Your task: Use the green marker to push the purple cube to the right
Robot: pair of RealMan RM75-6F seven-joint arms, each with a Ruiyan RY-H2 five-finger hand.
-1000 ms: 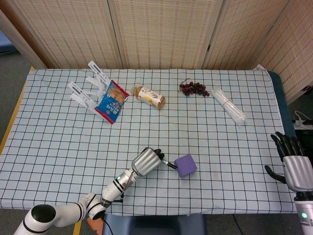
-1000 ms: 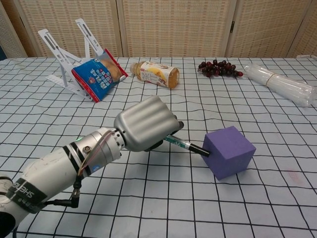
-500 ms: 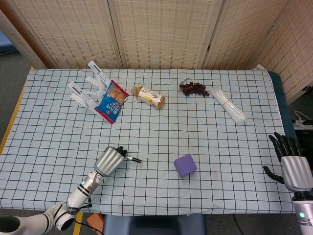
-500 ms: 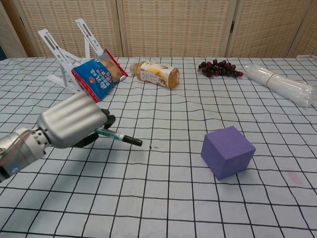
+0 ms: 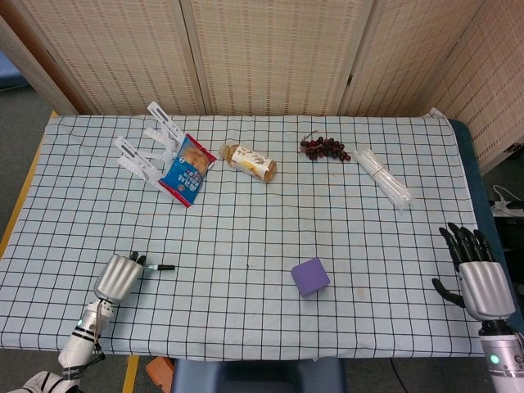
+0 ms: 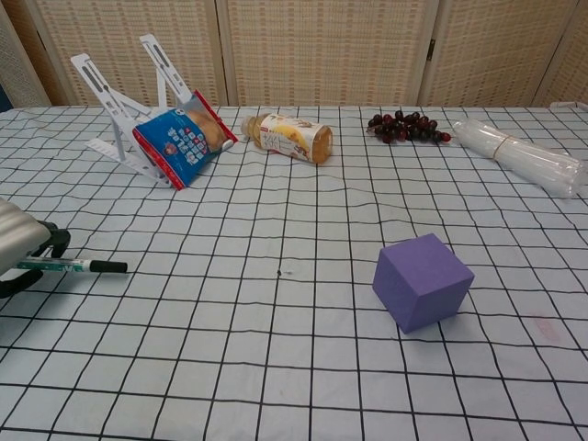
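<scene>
Checked white cloth covers one bench (image 5: 262, 327). One purple foam cube (image 5: 310, 277), front centre-right. One green marker with black tip (image 6: 72, 265), held in curled fingers of left hand (image 5: 119, 277), front-left, well apart from cube. One right hand (image 5: 477, 278), fingers spread, holding nothing. One bunch of dark grapes (image 5: 324, 148), rear.

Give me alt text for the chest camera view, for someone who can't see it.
A purple cube sits alone on a checked tablecloth, far from the left hand at the left edge, which holds a green marker. Snack bag, bottle and grapes lie behind.
</scene>
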